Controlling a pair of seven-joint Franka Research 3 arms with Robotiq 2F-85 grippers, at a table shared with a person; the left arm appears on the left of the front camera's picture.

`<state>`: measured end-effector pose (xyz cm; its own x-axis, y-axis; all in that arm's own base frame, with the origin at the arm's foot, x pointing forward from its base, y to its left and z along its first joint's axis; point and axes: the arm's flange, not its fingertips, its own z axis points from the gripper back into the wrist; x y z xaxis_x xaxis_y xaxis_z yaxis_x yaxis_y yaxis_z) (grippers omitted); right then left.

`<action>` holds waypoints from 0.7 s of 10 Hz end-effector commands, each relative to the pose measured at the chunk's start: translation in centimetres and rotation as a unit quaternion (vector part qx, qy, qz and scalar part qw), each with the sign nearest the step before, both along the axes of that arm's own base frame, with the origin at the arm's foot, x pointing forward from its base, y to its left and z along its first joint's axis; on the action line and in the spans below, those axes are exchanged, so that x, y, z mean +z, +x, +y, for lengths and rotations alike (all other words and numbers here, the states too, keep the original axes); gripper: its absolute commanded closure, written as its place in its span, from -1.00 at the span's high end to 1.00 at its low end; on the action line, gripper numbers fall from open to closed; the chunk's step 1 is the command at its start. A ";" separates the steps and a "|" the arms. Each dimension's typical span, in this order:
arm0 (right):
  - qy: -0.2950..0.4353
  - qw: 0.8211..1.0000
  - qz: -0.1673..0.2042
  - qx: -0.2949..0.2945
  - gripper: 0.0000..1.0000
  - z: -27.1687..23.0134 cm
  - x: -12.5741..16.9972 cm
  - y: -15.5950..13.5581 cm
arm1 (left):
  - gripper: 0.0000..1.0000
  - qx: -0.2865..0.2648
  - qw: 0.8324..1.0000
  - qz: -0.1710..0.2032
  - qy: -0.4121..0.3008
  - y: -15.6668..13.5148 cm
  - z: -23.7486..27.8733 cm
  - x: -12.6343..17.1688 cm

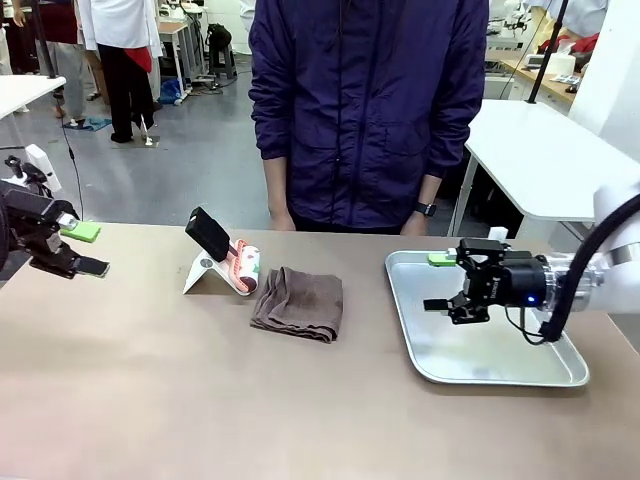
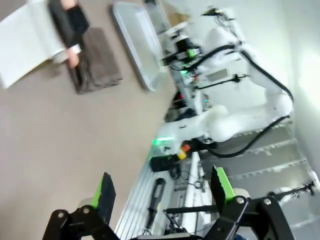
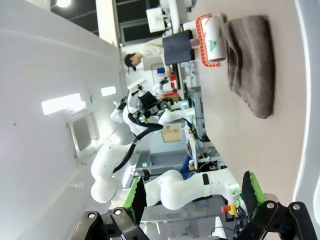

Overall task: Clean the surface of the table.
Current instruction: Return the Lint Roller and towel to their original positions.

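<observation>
The table spreads wide under both arms. The left gripper, half cut off at the picture's edge, and the right gripper over the tray both gape, holding nothing. The roller is partly hidden behind its white stand, beside the cloth.

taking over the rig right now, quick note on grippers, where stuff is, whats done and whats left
Left gripper: jaws open, empty, hanging at the table's left edge.
Right gripper: jaws open, empty, over the tray.
Folded brown cloth lies mid-table, beside a lint roller propped against a white stand. The person stands at the far side.
Done: nothing yet, cloth untouched.
Left: pick up the cloth and wipe the table.
</observation>
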<state>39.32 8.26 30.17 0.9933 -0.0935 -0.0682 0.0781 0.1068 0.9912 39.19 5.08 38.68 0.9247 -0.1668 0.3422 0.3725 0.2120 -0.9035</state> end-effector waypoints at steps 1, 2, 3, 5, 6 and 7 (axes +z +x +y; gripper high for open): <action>0.006 1.000 -0.021 0.003 1.00 -1.9 0.7 -0.9 | 1.00 -0.012 0.993 -0.004 -0.115 3.0 0.7 -1.8; 0.013 0.999 -0.032 -0.011 1.00 -3.4 1.2 -1.7 | 1.00 0.004 0.984 0.019 -0.175 4.0 1.0 -2.4; 0.016 0.999 -0.037 -0.026 1.00 -4.4 1.6 -2.3 | 1.00 0.007 0.981 0.027 -0.192 4.7 0.9 -2.7; 0.029 0.998 -0.049 -0.040 1.00 -5.8 2.4 -3.1 | 1.00 -0.002 0.980 0.053 -0.191 6.3 0.9 -3.1; 0.034 0.996 -0.064 -0.054 1.00 -5.7 2.8 -3.1 | 1.00 -0.020 0.984 0.078 -0.156 7.4 0.4 -3.0; 0.023 0.998 -0.032 -0.044 1.00 -5.7 1.9 0.0 | 1.00 0.001 0.981 0.036 -0.192 5.4 0.8 -3.9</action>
